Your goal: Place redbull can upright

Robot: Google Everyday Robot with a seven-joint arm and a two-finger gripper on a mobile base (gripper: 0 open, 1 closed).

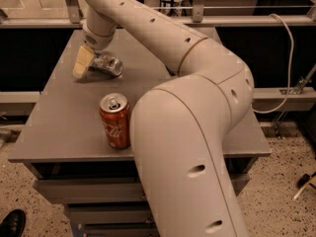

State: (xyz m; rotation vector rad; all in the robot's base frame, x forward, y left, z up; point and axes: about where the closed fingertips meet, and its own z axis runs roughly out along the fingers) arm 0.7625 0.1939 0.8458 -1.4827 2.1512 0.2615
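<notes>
The redbull can point(106, 65), slim and silver, lies on its side on the grey table point(59, 132) at the back left. My gripper point(82, 63) is down at the can's left end, touching or very close to it. The arm reaches in from the lower right over the table's middle.
A red Coca-Cola can point(114, 120) stands upright near the table's front edge, just left of my arm. The arm point(197, 132) covers the table's right half. A railing runs behind the table. A dark shoe point(12, 223) shows on the floor at bottom left.
</notes>
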